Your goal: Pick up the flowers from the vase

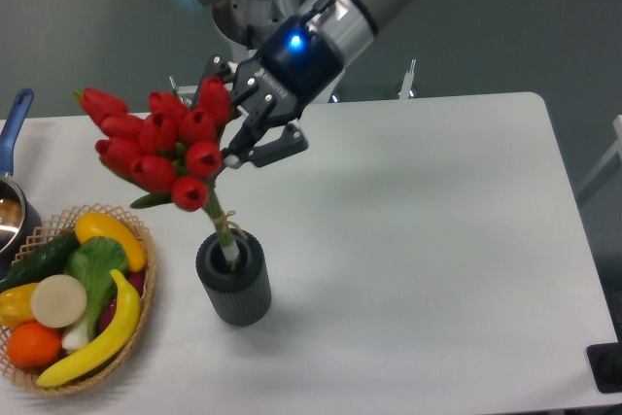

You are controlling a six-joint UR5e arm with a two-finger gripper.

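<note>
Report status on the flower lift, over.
Gripper shut on the flowers, just under the blooms. Stem ends just inside the mouth of the vase, not clear yet. Fruit basket left of the vase, not in the way.

A white table (437,240) with rounded corners fills most of the view, its top evenly lit, with soft shadows. Behind its far edge stands a plain grey-blue wall (544,17). Along the table's right edge a strip of dark grey floor (598,123) shows. A small black object (607,368) sits at the near right corner, cut off by the frame.
</note>
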